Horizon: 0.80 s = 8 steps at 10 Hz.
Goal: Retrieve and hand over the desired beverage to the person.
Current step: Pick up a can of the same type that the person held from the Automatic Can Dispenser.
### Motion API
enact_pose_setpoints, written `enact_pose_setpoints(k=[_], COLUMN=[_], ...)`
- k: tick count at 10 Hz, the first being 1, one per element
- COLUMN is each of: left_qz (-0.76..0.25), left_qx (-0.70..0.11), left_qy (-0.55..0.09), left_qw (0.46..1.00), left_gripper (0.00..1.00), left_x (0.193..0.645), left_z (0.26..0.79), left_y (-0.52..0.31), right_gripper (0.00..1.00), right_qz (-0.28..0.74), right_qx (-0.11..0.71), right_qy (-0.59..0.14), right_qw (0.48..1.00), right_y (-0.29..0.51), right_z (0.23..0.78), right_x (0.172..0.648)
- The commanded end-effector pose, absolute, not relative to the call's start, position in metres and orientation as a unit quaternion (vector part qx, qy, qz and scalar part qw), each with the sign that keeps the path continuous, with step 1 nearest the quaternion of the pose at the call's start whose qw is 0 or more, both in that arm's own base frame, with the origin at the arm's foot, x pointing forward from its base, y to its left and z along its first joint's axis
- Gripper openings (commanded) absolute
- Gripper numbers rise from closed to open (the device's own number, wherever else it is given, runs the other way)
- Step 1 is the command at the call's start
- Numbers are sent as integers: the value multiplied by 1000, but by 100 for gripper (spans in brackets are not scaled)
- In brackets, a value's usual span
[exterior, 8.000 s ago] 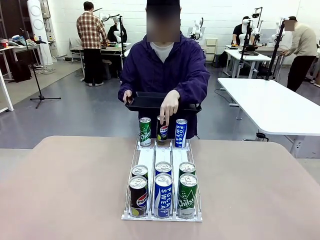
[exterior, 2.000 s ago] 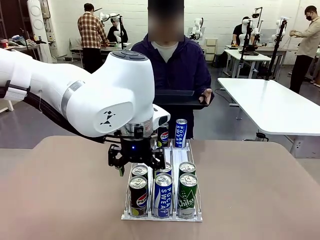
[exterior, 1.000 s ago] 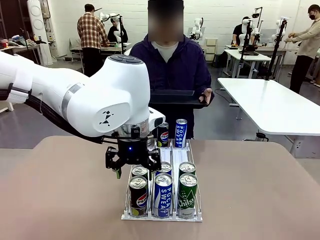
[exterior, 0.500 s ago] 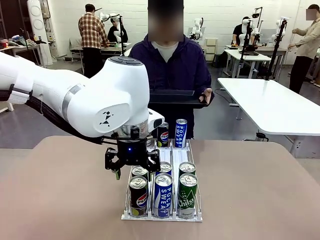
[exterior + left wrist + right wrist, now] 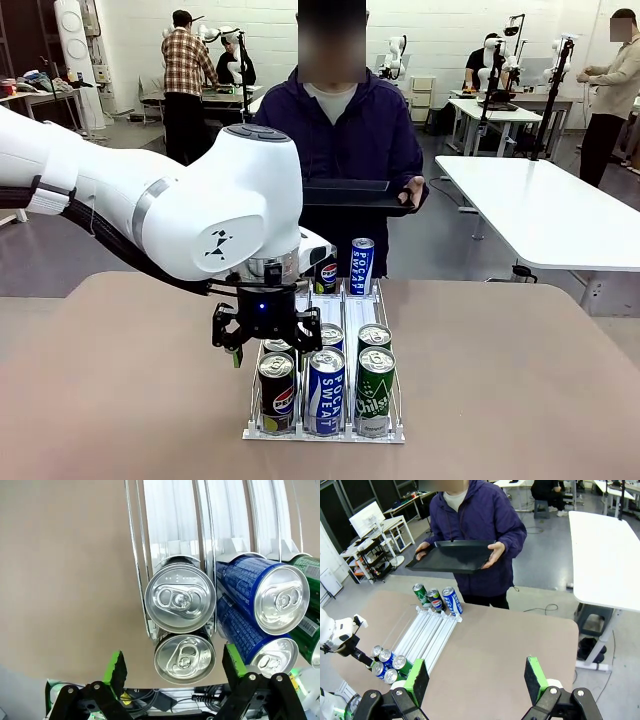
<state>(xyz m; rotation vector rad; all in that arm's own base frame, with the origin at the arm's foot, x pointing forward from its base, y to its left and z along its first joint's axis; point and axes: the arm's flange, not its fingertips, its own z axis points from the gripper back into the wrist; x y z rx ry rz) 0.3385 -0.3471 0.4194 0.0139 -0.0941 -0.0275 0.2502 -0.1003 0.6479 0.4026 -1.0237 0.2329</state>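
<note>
Left tool (image 5: pixel 272 345) came lower, open, above six cans (image 5: pixel 180 597); three cans (image 5: pixel 436 600) beyond

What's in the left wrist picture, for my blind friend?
The open left gripper hovers over a rack of drink cans, its green pads either side of one silver can top. Blue cans stand in the next lane.

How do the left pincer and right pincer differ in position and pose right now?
The left pincer hangs low over the left-lane cans in the rack; the right pincer sits high above bare table, far from the rack. The left pincer points straight down at can tops; the right pincer looks obliquely across toward the person. Both are open and empty.
</note>
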Motion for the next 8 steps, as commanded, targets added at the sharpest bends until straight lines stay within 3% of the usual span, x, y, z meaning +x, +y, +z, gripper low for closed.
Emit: enact_pose_setpoints(k=[1, 8], left_qz=[-4, 5], left_qx=[1, 1], left_qy=[-36, -31], left_qw=[999, 1000], left_gripper=[100, 100], left_x=[342, 345], left_z=[419, 418], left_y=[-347, -343], right_gripper=[100, 100], right_qz=[114, 114], right_qx=[198, 198], right_qy=[-485, -485], right_qw=[844, 844], right_y=[-99, -99], right_z=[647, 647], right_x=[252, 252])
